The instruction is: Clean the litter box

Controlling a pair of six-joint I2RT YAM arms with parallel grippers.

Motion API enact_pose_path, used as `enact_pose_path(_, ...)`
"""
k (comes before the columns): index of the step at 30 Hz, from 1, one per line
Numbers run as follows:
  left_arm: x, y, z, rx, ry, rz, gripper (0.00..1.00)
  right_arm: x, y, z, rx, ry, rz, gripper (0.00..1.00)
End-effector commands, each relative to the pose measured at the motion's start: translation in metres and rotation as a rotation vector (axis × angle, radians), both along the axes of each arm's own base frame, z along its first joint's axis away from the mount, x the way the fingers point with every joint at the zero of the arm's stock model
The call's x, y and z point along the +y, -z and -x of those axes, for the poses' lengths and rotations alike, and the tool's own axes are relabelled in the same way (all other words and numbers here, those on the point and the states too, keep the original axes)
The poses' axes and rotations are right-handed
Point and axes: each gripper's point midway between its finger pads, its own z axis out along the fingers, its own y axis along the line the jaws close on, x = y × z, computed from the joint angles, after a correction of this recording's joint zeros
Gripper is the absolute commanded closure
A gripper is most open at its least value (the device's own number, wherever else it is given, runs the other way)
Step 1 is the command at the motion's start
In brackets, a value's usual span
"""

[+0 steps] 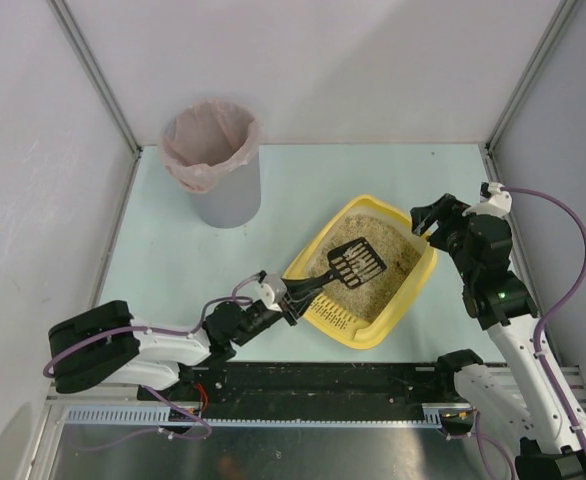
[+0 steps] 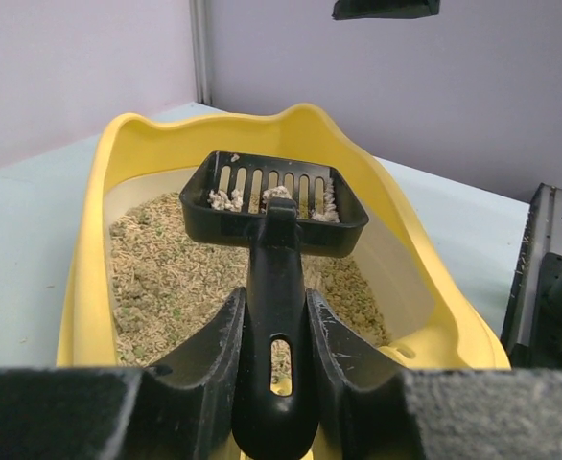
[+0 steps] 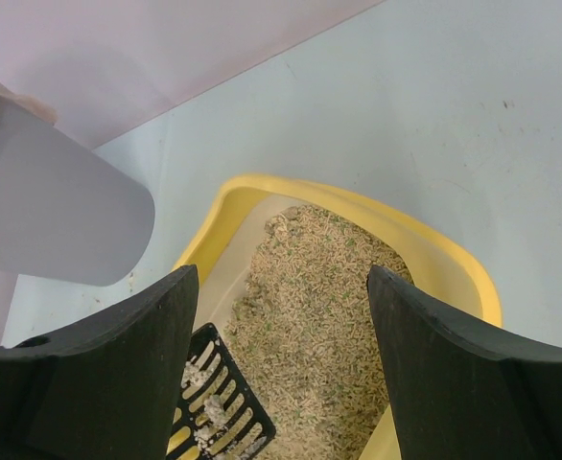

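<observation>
The litter box [image 1: 409,298] sits at an angle on the bench [image 1: 173,260], right of centre, with beige litter inside. The left gripper [image 1: 291,294] is clamped on the handle of a black slotted scoop [image 1: 357,263]. The scoop head is over the litter and carries pale clumps [image 2: 225,199]. The right gripper [image 1: 428,221] hangs over the box's far right corner, fingers apart. A grey pink-lined bin [image 1: 228,195] stands well apart, far left.

The left gripper [image 2: 274,311] has matte black fingers [image 2: 219,350]; between them is a glossy black scoop [image 2: 273,249] with a slotted blade holding whitish clumps [image 2: 225,199]. Beyond the fingers, the litter box [image 2: 99,211] is bright yellow, its litter [image 2: 156,268] beige flecked with green. Left of the right gripper [image 3: 281,278], also black, the bin [image 3: 60,211] is grey with a pink liner [image 1: 210,135].
</observation>
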Motion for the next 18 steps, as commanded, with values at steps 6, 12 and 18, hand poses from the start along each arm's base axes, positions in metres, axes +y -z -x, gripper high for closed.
enact_pose_path(6,-0.008,-0.03,0.011,-0.08,0.043,0.052,1.0,-0.002,-0.013,-0.003,-0.054,0.016,-0.002,0.24)
enact_pose_path(12,-0.023,-0.025,0.019,-0.07,0.088,0.026,1.0,0.0,-0.012,-0.005,-0.056,0.008,-0.009,0.24)
enact_pose_path(18,-0.01,-0.028,0.008,-0.072,0.039,0.036,1.0,-0.006,-0.012,-0.002,-0.058,0.031,0.006,0.24)
